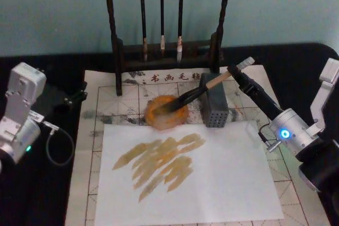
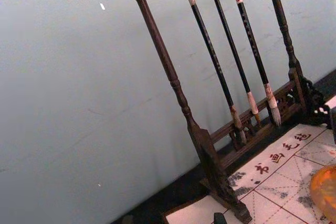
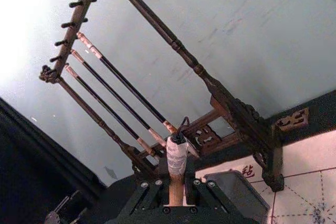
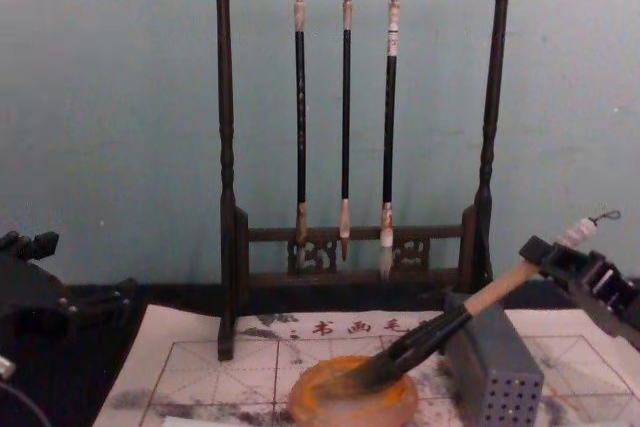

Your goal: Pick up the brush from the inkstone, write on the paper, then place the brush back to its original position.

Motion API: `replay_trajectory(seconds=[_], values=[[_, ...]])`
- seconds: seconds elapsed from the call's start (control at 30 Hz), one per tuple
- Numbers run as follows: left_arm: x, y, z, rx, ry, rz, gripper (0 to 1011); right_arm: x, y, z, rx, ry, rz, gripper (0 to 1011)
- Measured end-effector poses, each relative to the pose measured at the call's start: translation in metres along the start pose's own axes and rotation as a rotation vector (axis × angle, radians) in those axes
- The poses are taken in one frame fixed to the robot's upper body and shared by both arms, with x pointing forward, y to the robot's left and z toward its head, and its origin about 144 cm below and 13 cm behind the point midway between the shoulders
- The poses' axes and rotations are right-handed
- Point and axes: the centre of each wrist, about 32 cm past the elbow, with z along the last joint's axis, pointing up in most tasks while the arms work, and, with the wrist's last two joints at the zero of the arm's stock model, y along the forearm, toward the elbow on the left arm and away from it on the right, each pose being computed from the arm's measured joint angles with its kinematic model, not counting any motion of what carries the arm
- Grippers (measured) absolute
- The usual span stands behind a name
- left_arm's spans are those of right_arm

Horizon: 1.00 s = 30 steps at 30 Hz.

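Observation:
The brush (image 1: 197,92) lies slanted, its dark bristles in the round orange-brown inkstone (image 1: 154,121) and its black section resting on a grey block. My right gripper (image 1: 237,75) is shut on the light wooden handle just below the white-wrapped end. From the chest, the brush (image 4: 440,332) rises from the inkstone (image 4: 350,405) to the right gripper (image 4: 548,259). In the right wrist view the handle (image 3: 176,161) stands between the fingers. The paper (image 1: 222,183), a plain white sheet with golden-brown strokes, lies in front of the inkstone. My left gripper (image 1: 77,98) is parked at the left, off the sheets.
The grey perforated block (image 1: 214,110) stands right of the inkstone. Behind them a dark wooden rack (image 1: 164,51) holds three thin black-handled brushes (image 4: 345,127). A gridded sheet (image 1: 127,98) with red and black characters lies under everything, on a black table.

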Motion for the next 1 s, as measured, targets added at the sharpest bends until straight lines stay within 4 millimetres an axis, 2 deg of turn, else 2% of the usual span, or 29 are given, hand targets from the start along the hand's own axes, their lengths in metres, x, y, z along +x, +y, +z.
replay_trajectory(seconds=[1.0], values=[[0.0, 0.0, 0.0, 0.0, 0.0, 0.0, 1001, 0.0002, -0.0054, 0.0013, -0.032, 0.04, -0.041, 175]])
